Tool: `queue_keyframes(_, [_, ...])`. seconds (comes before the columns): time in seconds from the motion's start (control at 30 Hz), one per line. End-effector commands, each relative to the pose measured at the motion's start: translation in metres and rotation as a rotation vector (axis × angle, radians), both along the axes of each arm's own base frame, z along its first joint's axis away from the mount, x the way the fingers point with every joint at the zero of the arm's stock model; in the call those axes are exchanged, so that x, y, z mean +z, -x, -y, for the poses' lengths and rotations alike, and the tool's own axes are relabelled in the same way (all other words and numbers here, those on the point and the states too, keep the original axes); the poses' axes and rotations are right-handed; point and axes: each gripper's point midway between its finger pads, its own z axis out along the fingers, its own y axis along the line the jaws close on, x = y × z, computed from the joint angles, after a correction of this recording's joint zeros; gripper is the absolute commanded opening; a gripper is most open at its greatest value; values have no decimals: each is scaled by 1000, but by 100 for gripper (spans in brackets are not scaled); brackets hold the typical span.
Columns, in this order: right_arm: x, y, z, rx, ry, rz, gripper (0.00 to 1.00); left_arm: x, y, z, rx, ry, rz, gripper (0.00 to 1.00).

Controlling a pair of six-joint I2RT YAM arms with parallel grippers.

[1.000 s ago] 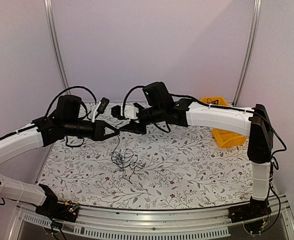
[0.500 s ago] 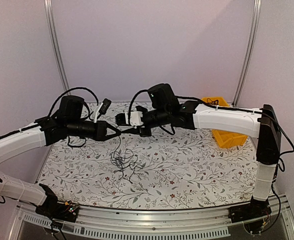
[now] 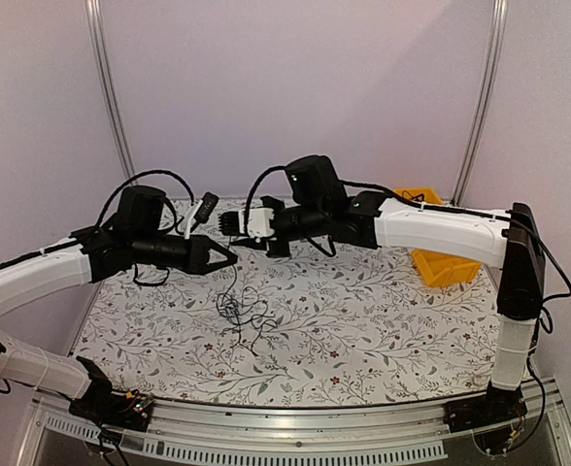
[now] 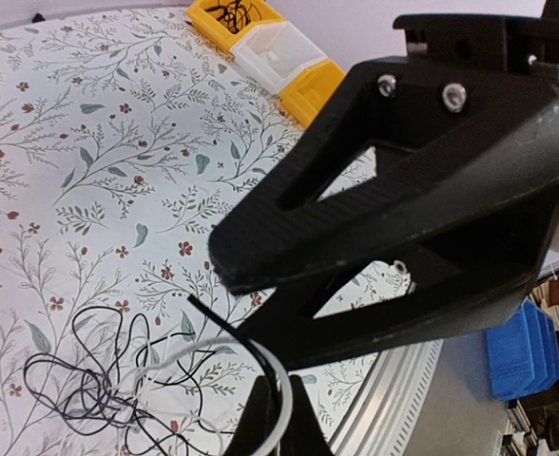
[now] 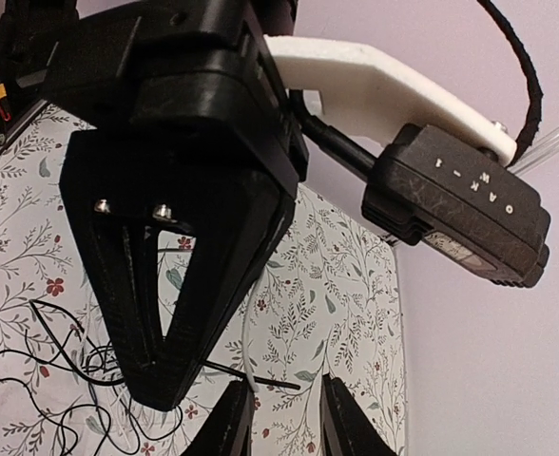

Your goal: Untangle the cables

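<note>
Your wiry black cables [image 3: 239,316] lie in a loose looping tangle on the floral-print desk [image 3: 383,340], one thin strand rising to your matte black left fingers [image 3: 218,256], clenched on it. Beyond, your right fingers [image 5: 230,423] stand parted.

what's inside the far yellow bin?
Left wrist view: a tangle of thin black wire lies in the yellow bin, cut by the frame edge. In the top view the right arm covers much of it.
</note>
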Motion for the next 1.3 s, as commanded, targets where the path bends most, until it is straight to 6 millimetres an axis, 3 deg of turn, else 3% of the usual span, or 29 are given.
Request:
queue_keyframes(0.0, [-1, 5, -9, 30, -4, 24, 28, 0, 3, 6, -26, 12, 0, 0])
queue_keyframes(0.27, [-15, 14, -5, 86, 52, 43, 26, 3, 1, 6, -19, 18, 6, 0])
queue_keyframes(0.43, [-13, 20, -4, 109, 46, 34, 25, 1, 3, 7, -22, 22, -4, 0])
queue_keyframes(0.6, [-10, 19, -9, 91, 21, -27, 0, 3, 4, 7, -26, 29, -4, 0])
queue_keyframes(0.7, [-11, 8, -14, 16, -6, -118, 0, 5, 7, 5, -29, 30, 0, 0])
queue_keyframes(0.87, [-25, -8, -17, -97, -25, -211, 0, 14, 22, 1, -62, 46, 7, 0])
queue_keyframes(1.07, [-57, -38, -13, -202, -21, -280, 0, 24, 46, -5, -120, 57, -7, 0])
queue_keyframes(1.27, [-93, -39, -8, -216, 27, -379, 0, 64, 23, -26, 52, 40, 168, 0])
